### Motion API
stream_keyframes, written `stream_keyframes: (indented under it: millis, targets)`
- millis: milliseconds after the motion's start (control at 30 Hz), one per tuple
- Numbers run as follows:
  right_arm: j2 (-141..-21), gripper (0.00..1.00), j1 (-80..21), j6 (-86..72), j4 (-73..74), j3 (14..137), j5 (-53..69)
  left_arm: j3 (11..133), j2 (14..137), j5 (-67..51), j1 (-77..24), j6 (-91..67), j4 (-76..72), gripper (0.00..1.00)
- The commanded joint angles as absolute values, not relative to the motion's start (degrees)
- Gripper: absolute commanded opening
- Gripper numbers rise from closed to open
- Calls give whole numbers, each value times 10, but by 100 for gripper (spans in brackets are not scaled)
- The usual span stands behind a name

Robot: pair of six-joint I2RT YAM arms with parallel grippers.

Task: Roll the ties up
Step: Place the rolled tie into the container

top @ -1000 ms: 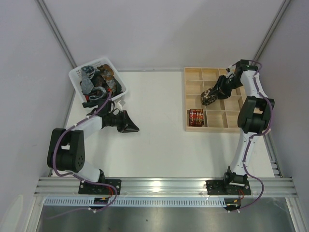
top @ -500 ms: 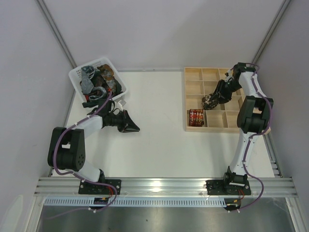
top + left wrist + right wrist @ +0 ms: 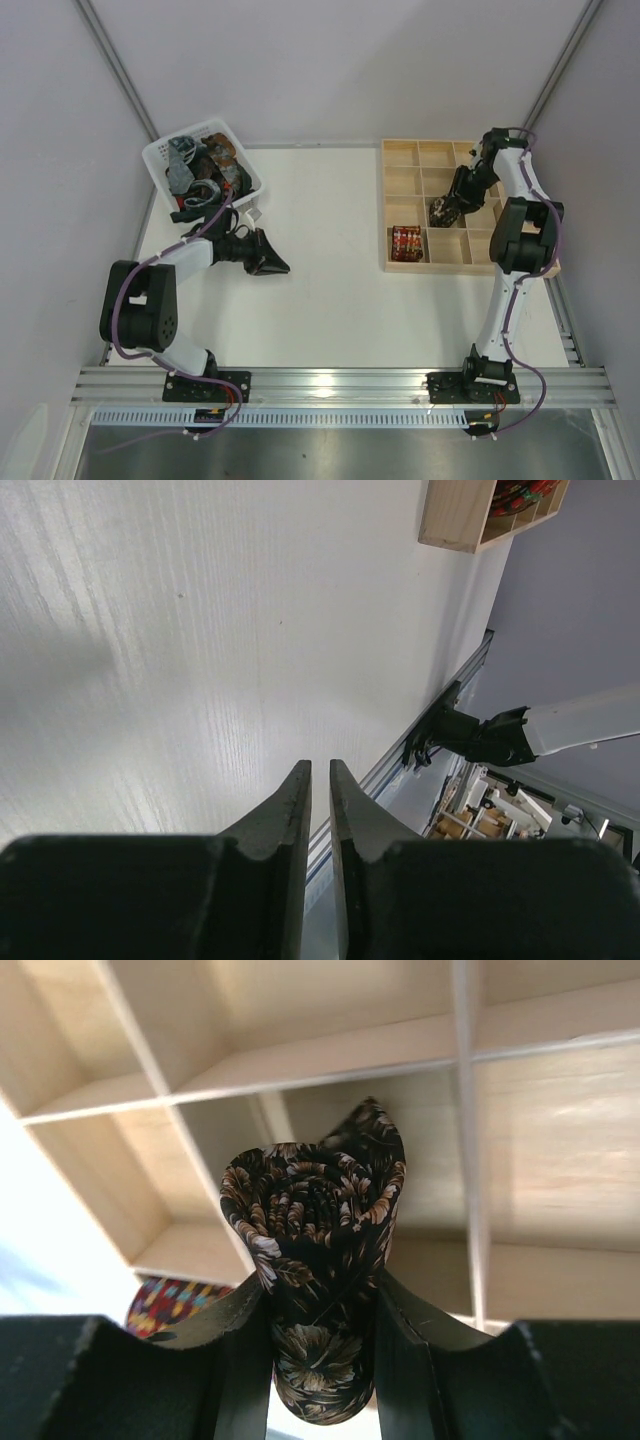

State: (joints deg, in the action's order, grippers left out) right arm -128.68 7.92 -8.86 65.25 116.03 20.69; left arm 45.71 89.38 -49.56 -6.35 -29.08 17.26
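Note:
My right gripper (image 3: 441,211) (image 3: 322,1282) is shut on a rolled dark brown tie (image 3: 315,1210) with a tan floral print. It holds the roll just above a middle compartment of the wooden divided tray (image 3: 404,180) (image 3: 330,1055). A rolled red patterned tie (image 3: 406,243) (image 3: 165,1302) sits in the tray's near left compartment. Several loose ties (image 3: 205,168) lie heaped in a white basket (image 3: 158,152) at the back left. My left gripper (image 3: 272,265) (image 3: 320,766) rests low over the bare table near the basket, its jaws only a narrow slit apart with nothing between them.
The tray's other compartments in view show bare wood. A small white tag (image 3: 250,213) is attached to my left gripper. White walls close in on both sides, and the aluminium rail (image 3: 340,380) with the arm bases runs along the near edge.
My right gripper has carried the rolled brown tie a little to the right and nearer over the tray. The left arm has hardly moved.

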Motion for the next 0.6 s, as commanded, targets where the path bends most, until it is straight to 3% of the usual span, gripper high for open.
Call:
stream_keyframes:
  millis: [0, 400, 500, 567]
  targets:
    - [-1303, 0, 69, -78, 642, 1179, 158, 462, 897, -510, -61, -290, 166, 17]
    - [-1343, 0, -17, -93, 602, 1157, -15, 471, 902, -506, -61, -288, 175, 17]
    - [-1351, 11, -25, -88, 607, 1158, -33, 470, 898, -507, -61, -288, 176, 17]
    - [-1354, 24, -25, -88, 613, 1159, -33, 470, 898, -507, -61, -287, 178, 17]
